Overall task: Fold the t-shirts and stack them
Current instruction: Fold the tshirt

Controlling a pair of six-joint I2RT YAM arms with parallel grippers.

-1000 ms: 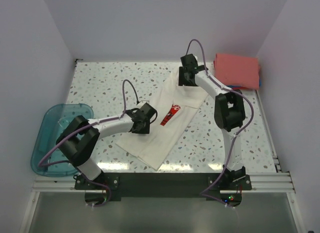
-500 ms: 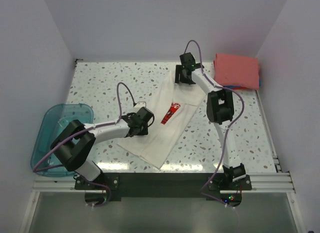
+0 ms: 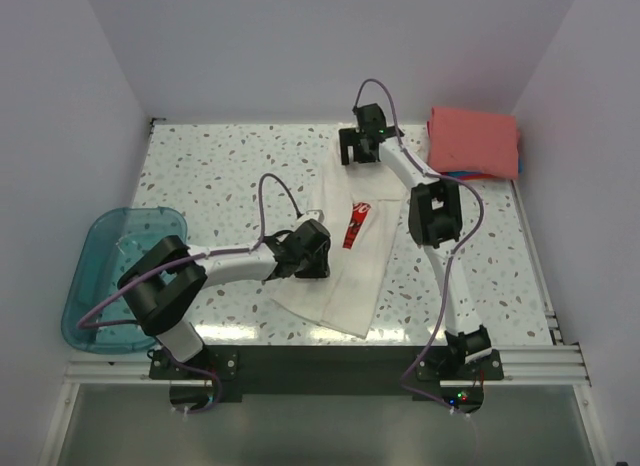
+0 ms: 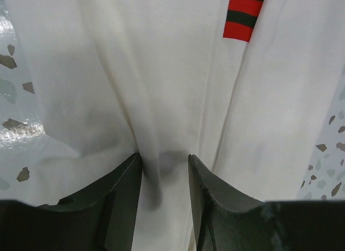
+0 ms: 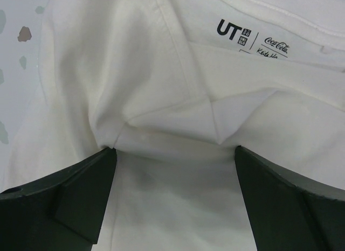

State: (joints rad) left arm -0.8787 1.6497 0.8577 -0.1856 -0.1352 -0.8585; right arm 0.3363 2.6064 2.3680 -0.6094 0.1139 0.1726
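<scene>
The cream-white t-shirt (image 3: 350,286) was pictured stretched lengthwise on the table (image 3: 220,176), under the two hands. The left hand (image 3: 308,254) was partly open over a raised fold at the shirt's nearer end. The cloth lay loose between its parted fingers (image 4: 126,192), and the red striped print (image 4: 243,16) lay ahead of the hand, to its right. The right hand (image 3: 358,146) was set over the shirt's far end with its fingers (image 5: 81,194) spread wide apart. Cloth was gathered into creases between them, and the printed neck label (image 5: 232,29) showed just ahead. A folded coral-red t-shirt (image 3: 475,141) was seen to the right of the right hand, apart from it, with a blue edge (image 3: 470,175) showing beneath. A teal tub (image 3: 110,276) was seen well to the left of the left hand, at the table's edge.
</scene>
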